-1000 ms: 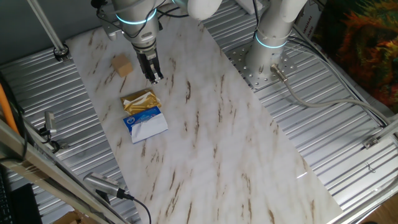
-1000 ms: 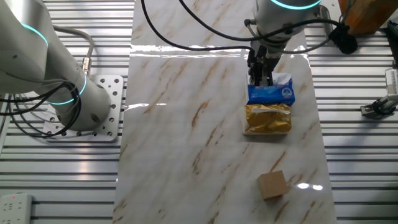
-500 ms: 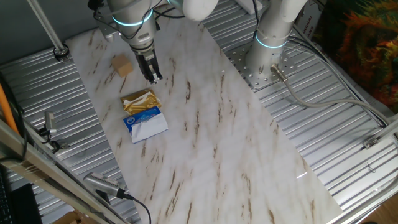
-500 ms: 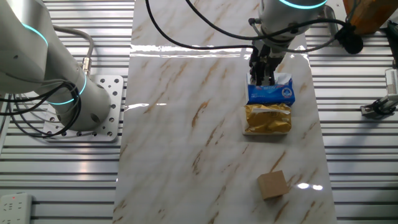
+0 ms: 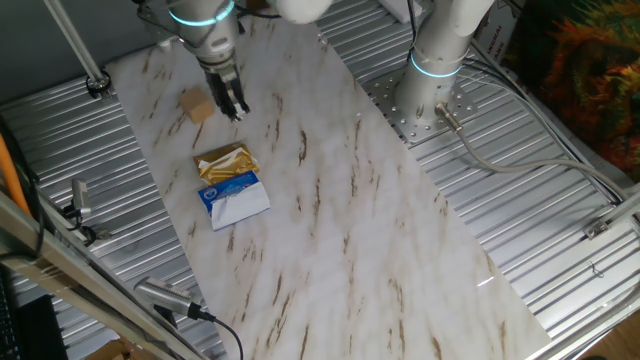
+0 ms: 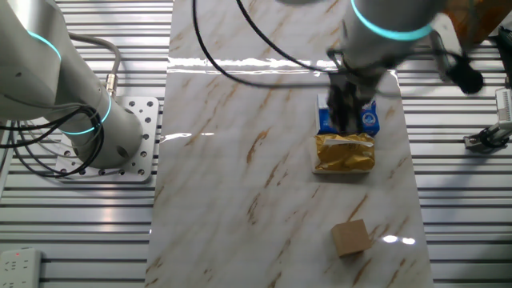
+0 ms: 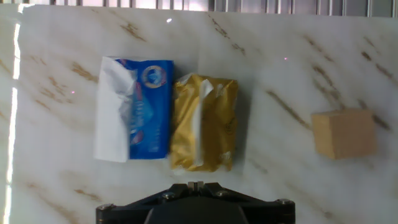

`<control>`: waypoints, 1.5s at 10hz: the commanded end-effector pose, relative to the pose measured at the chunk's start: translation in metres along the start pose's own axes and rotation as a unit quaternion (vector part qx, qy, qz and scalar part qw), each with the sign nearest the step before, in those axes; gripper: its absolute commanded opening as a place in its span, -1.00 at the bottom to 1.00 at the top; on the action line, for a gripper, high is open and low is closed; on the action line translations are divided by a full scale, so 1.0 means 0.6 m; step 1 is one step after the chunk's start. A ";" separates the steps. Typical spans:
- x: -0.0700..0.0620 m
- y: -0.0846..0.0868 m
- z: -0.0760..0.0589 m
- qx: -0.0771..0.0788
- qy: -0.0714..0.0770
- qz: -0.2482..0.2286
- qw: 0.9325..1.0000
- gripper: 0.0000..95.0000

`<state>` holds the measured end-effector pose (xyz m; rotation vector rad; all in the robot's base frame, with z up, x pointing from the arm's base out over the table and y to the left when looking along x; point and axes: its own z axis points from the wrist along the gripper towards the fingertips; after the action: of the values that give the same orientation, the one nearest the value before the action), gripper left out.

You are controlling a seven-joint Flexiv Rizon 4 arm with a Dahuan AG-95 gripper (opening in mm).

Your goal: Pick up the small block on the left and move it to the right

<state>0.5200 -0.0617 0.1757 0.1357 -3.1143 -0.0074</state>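
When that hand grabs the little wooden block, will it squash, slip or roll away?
The block looks like solid wood with crisp edges, so probably stiff, not squashy. Its flat faces rest on the table, so it likely won't roll. Its matte faces suggest decent grip.

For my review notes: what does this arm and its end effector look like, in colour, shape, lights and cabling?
The arm is made of glossy white rounded segments, with glowing cyan rings at the joints. Its base is bolted to a perforated metal plate. Black cables loop loosely along the wrist. The end effector is dark and narrow, with two slim black fingers below a grey wrist section.
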 end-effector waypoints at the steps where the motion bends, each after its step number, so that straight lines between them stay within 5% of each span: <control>1: -0.026 -0.083 -0.003 -0.001 0.002 -0.027 1.000 -1.00; 6: -0.048 -0.181 0.044 -0.002 -0.006 -0.056 0.998 -1.00; 12: -0.075 -0.228 0.104 0.000 -0.015 -0.074 0.997 -1.00; 15: -0.074 -0.234 0.109 0.003 -0.017 -0.077 0.997 -1.00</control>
<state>0.5731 -0.1972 0.1090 0.3815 -3.1296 0.0038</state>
